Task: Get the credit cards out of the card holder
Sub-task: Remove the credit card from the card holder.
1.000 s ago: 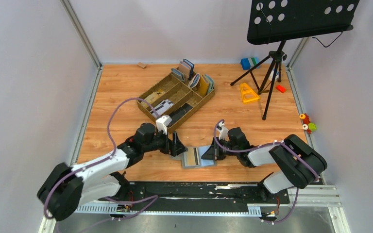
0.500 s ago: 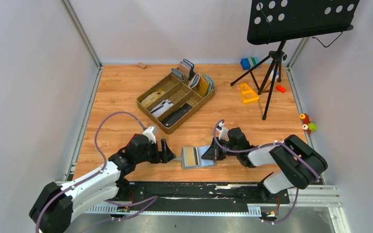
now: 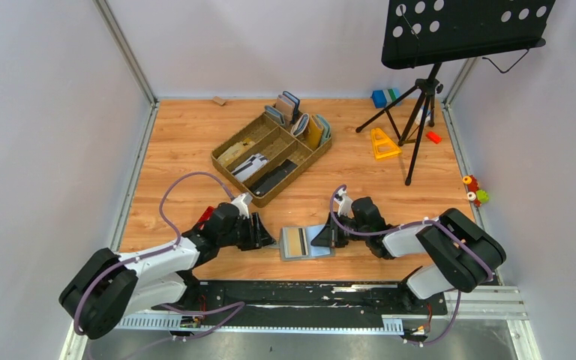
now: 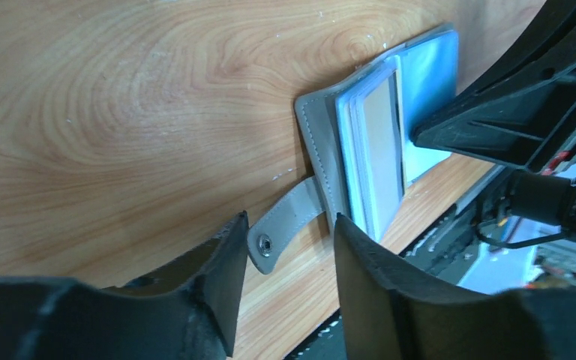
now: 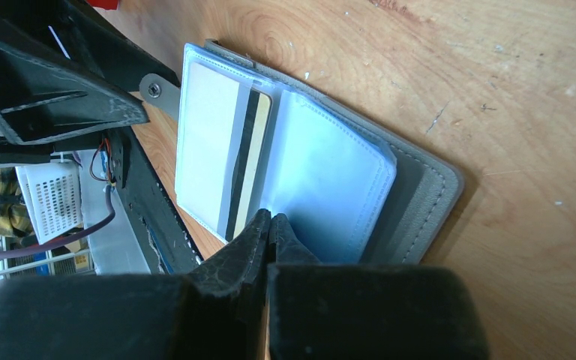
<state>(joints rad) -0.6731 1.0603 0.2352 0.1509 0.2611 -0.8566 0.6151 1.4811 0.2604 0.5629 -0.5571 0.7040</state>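
Note:
The grey card holder [image 3: 305, 241] lies open on the wooden table near the front edge. Its light blue sleeves [image 5: 322, 180] hold a card with a black stripe [image 5: 229, 157]. A grey snap strap [image 4: 289, 221] sticks out from its left side. My left gripper [image 3: 265, 238] sits low at that side, open, its jaws either side of the strap [image 4: 291, 225] with a gap to the right finger. My right gripper [image 3: 324, 238] is shut, its tips [image 5: 270, 217] resting on the fold between the card page and the blue sleeve.
A brown compartment tray [image 3: 229, 154] with upright wallets [image 3: 300, 120] stands behind the holder. A music stand tripod [image 3: 420, 97], a yellow triangle [image 3: 383, 142] and a blue block [image 3: 381, 97] are at the back right. The black rail [image 3: 307, 291] runs just in front of the holder.
My left gripper has dropped lower and drawn slightly left, from beside the holder to its strap, and its jaws have narrowed. The right gripper and the holder have not moved.

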